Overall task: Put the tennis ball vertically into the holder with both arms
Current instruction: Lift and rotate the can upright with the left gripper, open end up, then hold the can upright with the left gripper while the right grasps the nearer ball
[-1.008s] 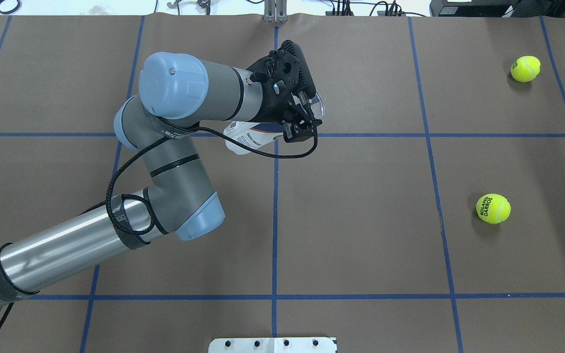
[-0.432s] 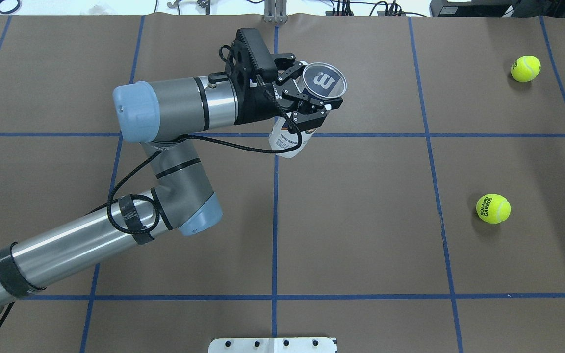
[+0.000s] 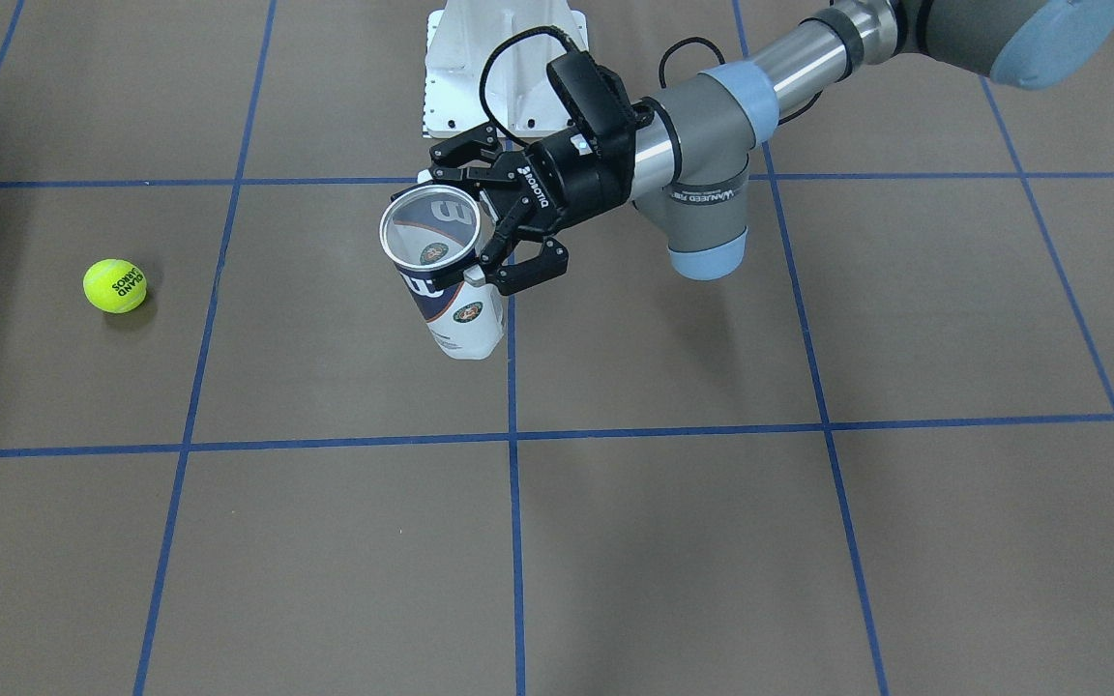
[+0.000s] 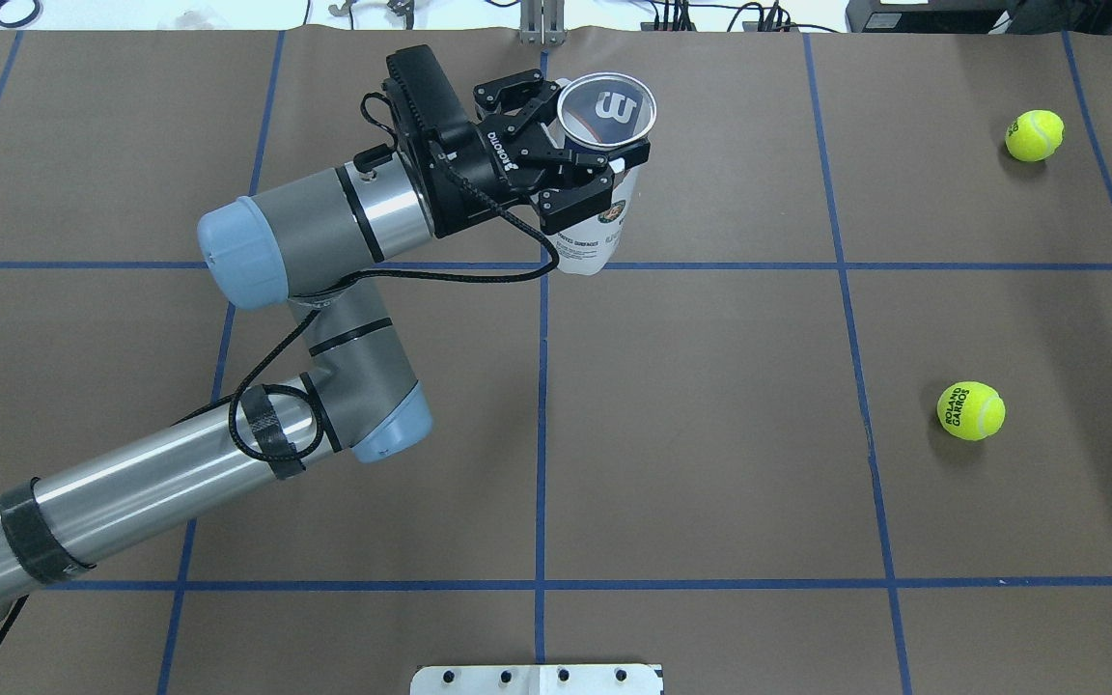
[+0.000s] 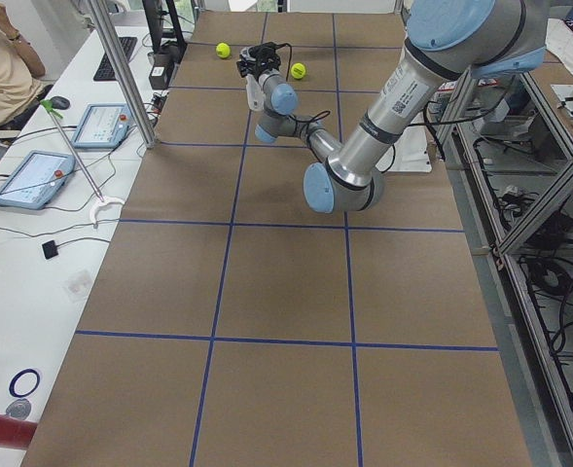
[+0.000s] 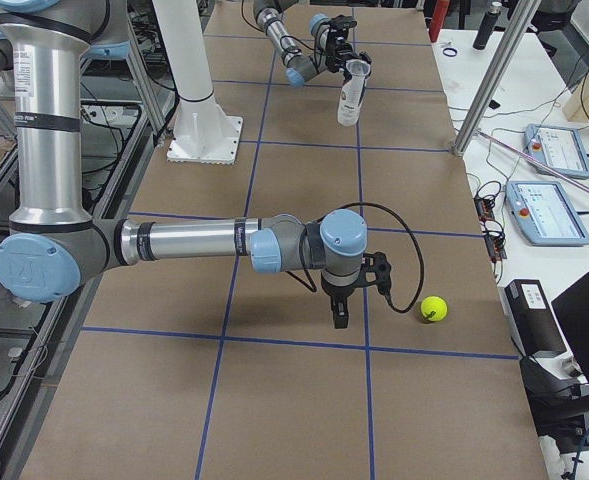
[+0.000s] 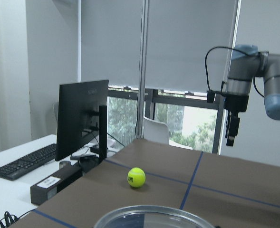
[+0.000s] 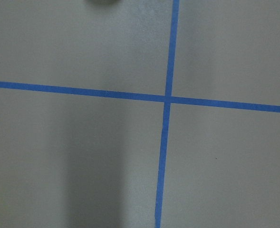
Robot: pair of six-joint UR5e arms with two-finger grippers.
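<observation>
The left gripper (image 4: 575,145) is clamped on the holder (image 4: 591,241), pressing the clear wall from both sides just under the metal-rimmed mouth. The holder stands close to upright with its mouth up. Its labelled base is well clear of the tabletop (image 4: 710,463), near a crossing of the blue tape lines (image 4: 542,386). The left arm (image 4: 324,222) reaches out from the robot's side. Well apart, toward the robot's right, the tennis ball (image 4: 971,411) lettered ROLAND GARROS lies on the tabletop. A second tennis ball (image 4: 1034,135) lies farther out. The right gripper (image 6: 339,312) hangs pointing down above the tabletop; whether it is spread or closed cannot be told.
</observation>
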